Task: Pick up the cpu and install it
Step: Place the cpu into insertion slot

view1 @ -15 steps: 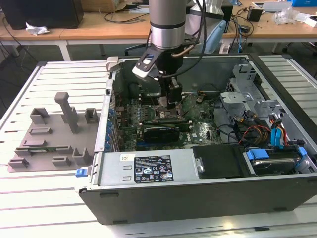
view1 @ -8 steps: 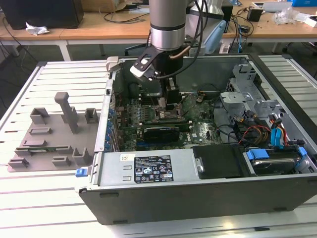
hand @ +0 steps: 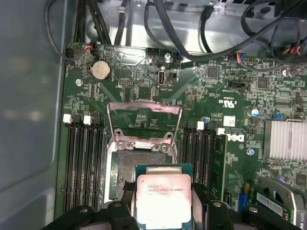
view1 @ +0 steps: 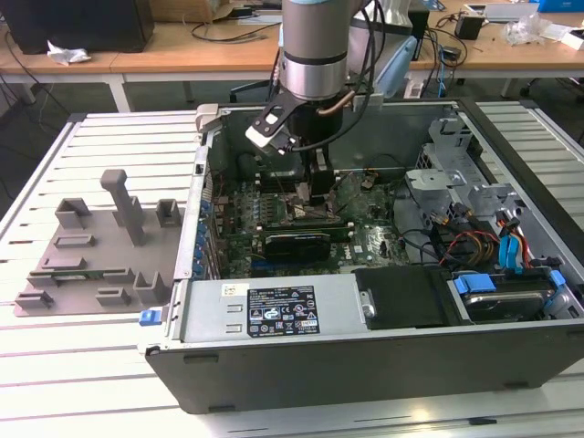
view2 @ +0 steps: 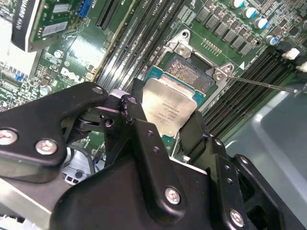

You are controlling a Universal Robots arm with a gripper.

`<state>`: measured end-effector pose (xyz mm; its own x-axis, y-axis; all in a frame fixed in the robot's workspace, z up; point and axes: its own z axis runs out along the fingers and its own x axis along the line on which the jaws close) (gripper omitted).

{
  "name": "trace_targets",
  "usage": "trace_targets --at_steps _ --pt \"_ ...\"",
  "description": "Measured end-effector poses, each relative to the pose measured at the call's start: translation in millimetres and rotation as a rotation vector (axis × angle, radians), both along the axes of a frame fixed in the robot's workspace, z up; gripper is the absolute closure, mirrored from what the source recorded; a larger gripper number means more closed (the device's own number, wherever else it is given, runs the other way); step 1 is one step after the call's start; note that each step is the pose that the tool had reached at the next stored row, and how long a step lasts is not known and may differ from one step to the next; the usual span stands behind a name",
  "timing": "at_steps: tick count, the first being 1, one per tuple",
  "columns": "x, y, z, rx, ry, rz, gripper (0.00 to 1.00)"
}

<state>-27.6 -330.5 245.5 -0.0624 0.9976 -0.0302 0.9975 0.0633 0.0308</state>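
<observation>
tool (view2: 164,111) — clamped on cpu (view2: 170,103) | cpu between jaws, over open socket (view2: 192,72)

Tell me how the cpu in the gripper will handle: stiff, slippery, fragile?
Likely stiff: the cpu looks like a flat metal-topped slab, unbent in the gripper. Possibly slippery: its shiny lid is smooth and it is held by thin edges. Probably light, but treat it as fragile near the open socket.

The gripper (hand: 164,205) clasps the cpu (hand: 164,195) between its jaws over the open socket (hand: 140,163); memory slots (hand: 84,163) flank it at three and nine o'clock.
</observation>
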Motion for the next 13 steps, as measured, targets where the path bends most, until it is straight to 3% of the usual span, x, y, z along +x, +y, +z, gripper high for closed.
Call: trace_targets --at_steps 7,13 --pt "0.0 5.6 -7.6 0.0001 0.0042 0.000 0.45" --pt "0.1 9.3 -15.6 -0.0001 0.0121 0.000 0.45"
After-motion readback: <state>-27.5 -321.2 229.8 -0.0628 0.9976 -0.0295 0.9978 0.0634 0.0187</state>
